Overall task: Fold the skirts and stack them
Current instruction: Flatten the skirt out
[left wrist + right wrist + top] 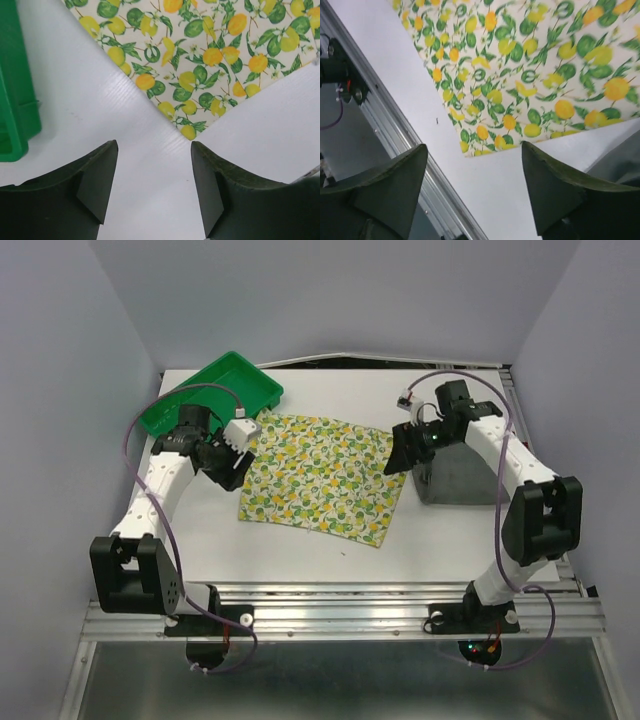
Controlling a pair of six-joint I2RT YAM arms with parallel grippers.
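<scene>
The lemon-print skirt (325, 478) is lying spread flat just right of the green tray (205, 390), seemingly awaiting folding, while the grey skirt (455, 485) farther right is looking like the only 1 finished, and the left gripper (153, 145) and right gripper (474, 145) are hovering released, empty.

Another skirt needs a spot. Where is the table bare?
Bare: near strip of white table between the lemon-print cloth skirt and the front rail, and the far strip behind it. Crowded: green plastic tray at left, folded grey cloth skirt at right.

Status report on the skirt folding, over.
Left hand open, right hand open, both empty. Lemon skirt flat mid-table, grey skirt to its right. Nothing obstructing.
</scene>
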